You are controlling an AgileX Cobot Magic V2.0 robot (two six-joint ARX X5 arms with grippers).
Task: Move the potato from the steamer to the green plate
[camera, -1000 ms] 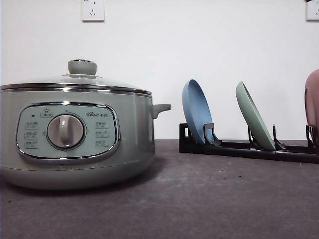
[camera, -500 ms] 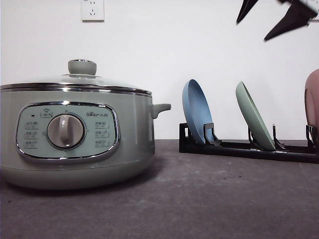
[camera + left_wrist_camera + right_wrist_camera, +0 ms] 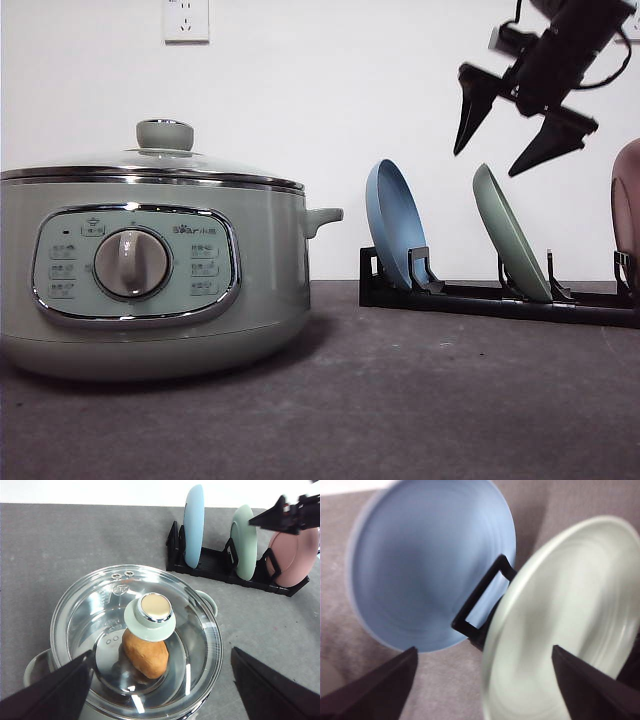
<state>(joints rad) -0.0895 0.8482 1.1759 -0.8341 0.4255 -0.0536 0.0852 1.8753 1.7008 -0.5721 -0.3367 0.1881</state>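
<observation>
Orange-brown potato (image 3: 146, 655): inside the sage-green steamer (image 3: 150, 275), under its closed glass lid (image 3: 137, 640). Steamer: on the grey table (image 3: 420, 400), beside the black dish rack (image 3: 495, 297). Rack: blue plate (image 3: 395, 225), green plate (image 3: 511, 235), pink plate (image 3: 295, 555), all on edge. Right end effector (image 3: 495, 150): spread wide, empty, above the green plate. Left end effector (image 3: 162, 690): spread wide, empty, above the steamer lid.
</observation>
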